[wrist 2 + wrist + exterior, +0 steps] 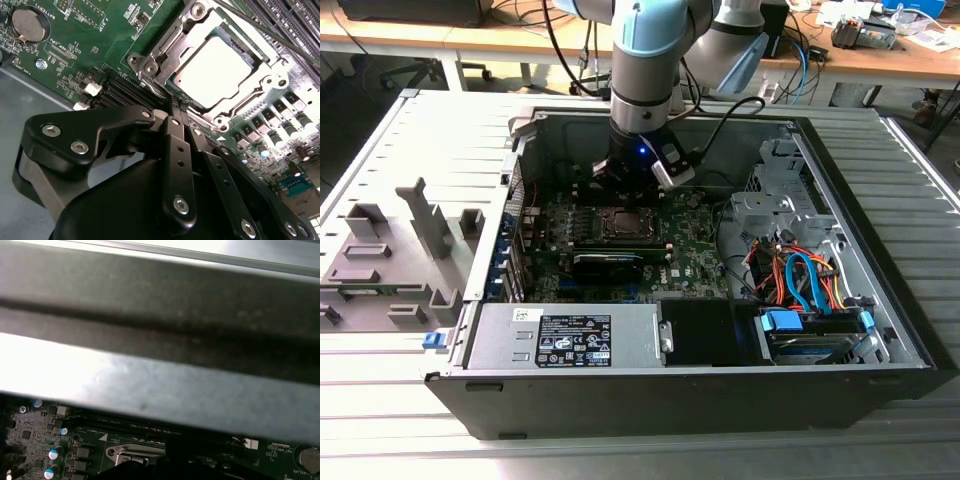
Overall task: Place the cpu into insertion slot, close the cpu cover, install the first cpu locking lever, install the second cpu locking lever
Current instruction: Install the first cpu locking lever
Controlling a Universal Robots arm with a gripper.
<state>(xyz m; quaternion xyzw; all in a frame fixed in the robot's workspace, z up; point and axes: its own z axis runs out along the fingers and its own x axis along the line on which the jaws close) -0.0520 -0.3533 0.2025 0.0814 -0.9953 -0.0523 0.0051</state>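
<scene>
Exterior view: open PC case (880, 330) lying on a ribbed grey bench (380, 400), wooden desks across the top of the frame; the arm (645, 60) comes down into the case at upper centre, with the insertion slot (625, 224) on the green motherboard (690, 235) just below it. Second wrist view: gripper (173, 106) at frame centre, jaws pinched together with nothing between them, tips right at the edge of the cpu cover (175, 55), which lies down around the silvery cpu (215, 70) seated in the slot, upper right. First wrist view: a grey case wall (160, 380) spans most of the frame, with a strip of motherboard along the bottom.
</scene>
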